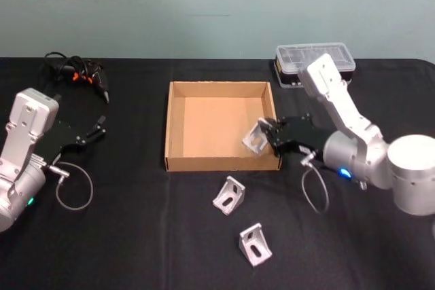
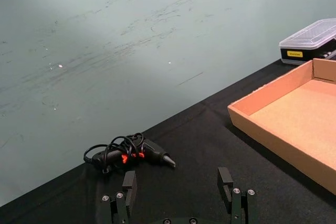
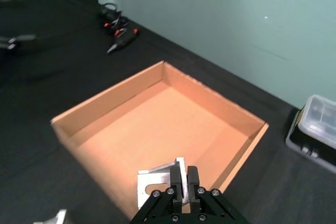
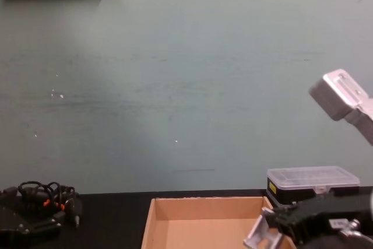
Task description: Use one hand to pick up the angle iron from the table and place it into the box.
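My right gripper (image 1: 266, 134) is shut on a silver angle iron (image 1: 255, 140) and holds it above the near right corner of the tan cardboard box (image 1: 178, 161). From the right wrist, the angle iron (image 3: 157, 183) hangs at the closed fingertips (image 3: 182, 175) over the box (image 3: 100, 106) floor. The chest view has the bracket (image 4: 260, 234) at the box's (image 4: 152, 214) right wall. Two more angle irons (image 1: 230, 195) (image 1: 255, 243) lie on the black table (image 1: 136, 236) in front of the box. My left gripper (image 1: 100, 127) sits open at the left, far from the box, with empty fingers (image 2: 224, 180).
A clear-lidded black organiser case (image 1: 315, 63) stands behind the box at the right. A black tool with orange parts and a coiled cord (image 1: 78, 73) lies at the far left. A loose cable loop (image 1: 73, 185) hangs near my left arm.
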